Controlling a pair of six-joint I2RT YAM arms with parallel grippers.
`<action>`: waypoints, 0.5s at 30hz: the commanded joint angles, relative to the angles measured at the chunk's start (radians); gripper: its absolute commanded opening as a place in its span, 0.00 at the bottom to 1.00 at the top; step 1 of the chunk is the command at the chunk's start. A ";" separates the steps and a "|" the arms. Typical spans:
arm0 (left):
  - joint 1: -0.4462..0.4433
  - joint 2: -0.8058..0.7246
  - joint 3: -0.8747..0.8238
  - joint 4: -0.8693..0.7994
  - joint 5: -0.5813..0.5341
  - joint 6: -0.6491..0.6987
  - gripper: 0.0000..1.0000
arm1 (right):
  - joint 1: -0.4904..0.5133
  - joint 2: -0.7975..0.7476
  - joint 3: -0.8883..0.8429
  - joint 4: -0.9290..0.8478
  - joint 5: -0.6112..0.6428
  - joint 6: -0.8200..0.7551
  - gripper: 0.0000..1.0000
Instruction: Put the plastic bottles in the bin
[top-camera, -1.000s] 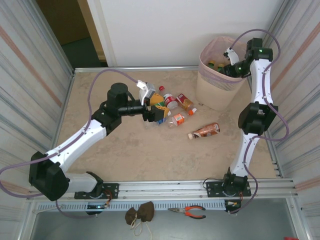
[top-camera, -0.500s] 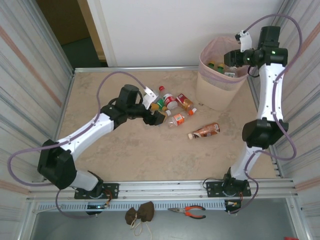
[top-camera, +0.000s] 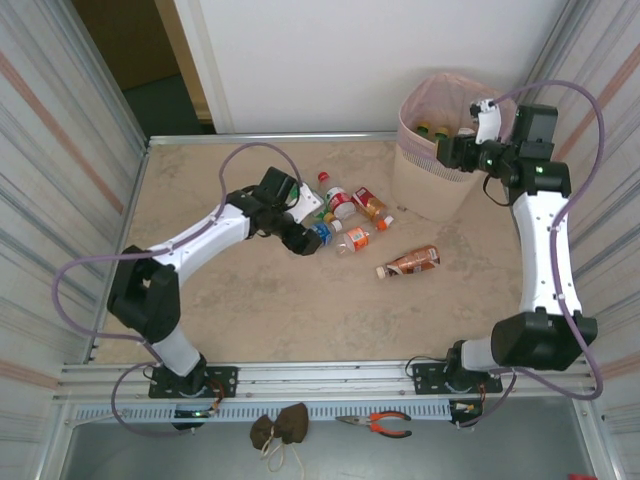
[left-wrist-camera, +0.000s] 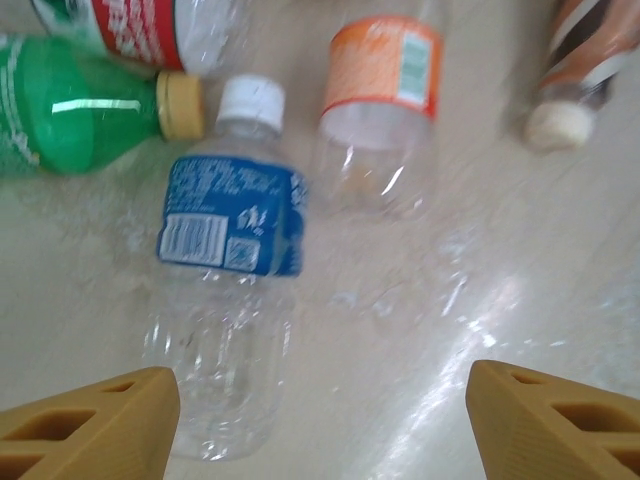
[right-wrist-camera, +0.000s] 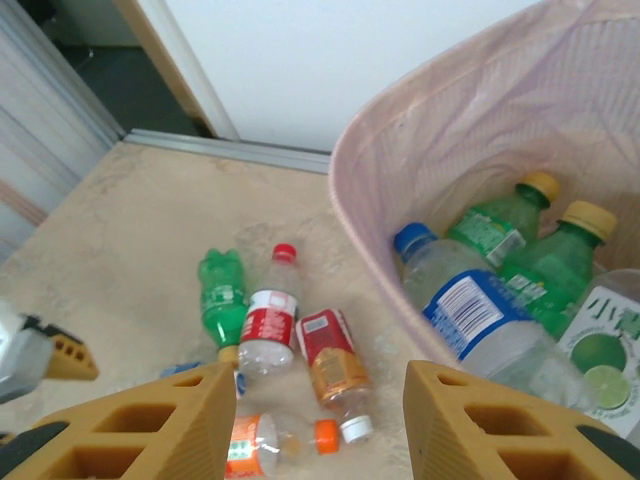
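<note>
- Just now the right gripper (right-wrist-camera: 318, 385) hangs at the rim of the tall pink-mesh wastebasket (right-wrist-camera: 450, 130), where a second ago it was reaching down inside. Its tan fingers stand apart with nothing between them, so I take it a bottle has just gone in.
- Down in that bin lie a clear blue-capped bottle with a blue label (right-wrist-camera: 470, 310) and a green yellow-capped bottle (right-wrist-camera: 497, 228), with more packed beside them.
- Meanwhile the left gripper (left-wrist-camera: 322, 390) has dropped from above the pile to low over the table. Its fingers are spread wide and hold nothing.
- Lying on its side just ahead of those fingers, untouched, is a clear white-capped bottle with a blue wrapper (left-wrist-camera: 230, 290). That looks like the next pick.
- Close around it lie a green bottle with a tan cap (left-wrist-camera: 70, 115), a clear bottle with an orange label (left-wrist-camera: 380, 110) and a brown bottle with a white cap (left-wrist-camera: 580, 70).
- From above, a handful of bottles remain on the beige table (top-camera: 250, 320) near the bin, so the job is well along but not finished.
</note>
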 joint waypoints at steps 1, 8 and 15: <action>0.005 0.066 0.067 -0.130 -0.115 0.076 0.77 | 0.014 -0.083 -0.057 0.030 -0.013 0.014 0.47; 0.006 0.195 0.150 -0.183 -0.168 0.142 0.84 | 0.036 -0.150 -0.130 -0.006 0.005 -0.013 0.47; 0.009 0.298 0.233 -0.242 -0.169 0.171 0.85 | 0.080 -0.154 -0.156 -0.015 0.016 -0.032 0.48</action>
